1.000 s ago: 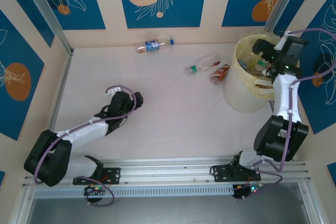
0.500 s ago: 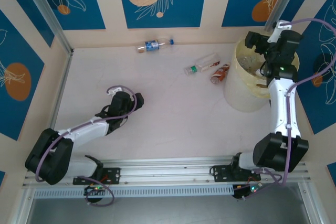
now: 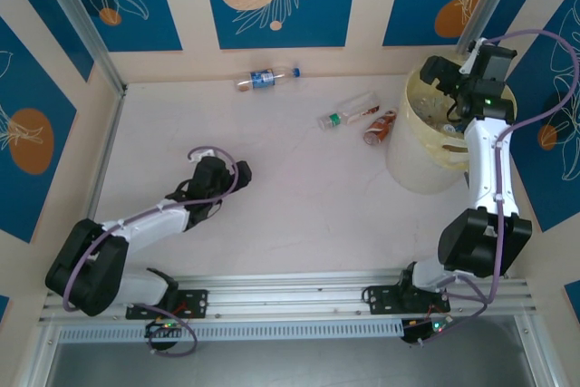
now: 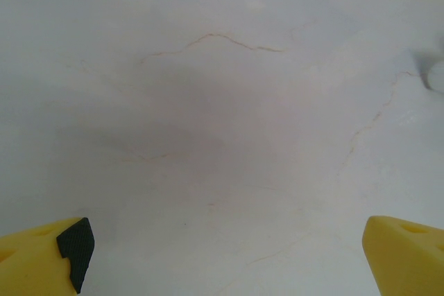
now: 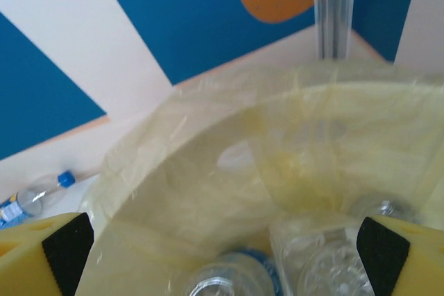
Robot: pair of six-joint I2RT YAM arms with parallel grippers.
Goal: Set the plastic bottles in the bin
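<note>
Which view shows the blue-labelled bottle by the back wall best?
The top external view: the blue-labelled bottle lies there whole and unobstructed. The right wrist view catches it small and partly cut off at its lower left edge, beyond the bin.

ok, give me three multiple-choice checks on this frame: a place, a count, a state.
1. The right gripper is: A over the bin; B down by its base; C at the left wall.
2. Bottles lying on the table: A one; B three; C six.
3. The left gripper is: A shut on a bottle; B open, empty; C shut on the bin's rim.
Key: 1 A: its wrist view looks into the bin. 2 B: blue-label bottle, green-capped bottle, red bottle. 3 B: fingers apart over bare table.
</note>
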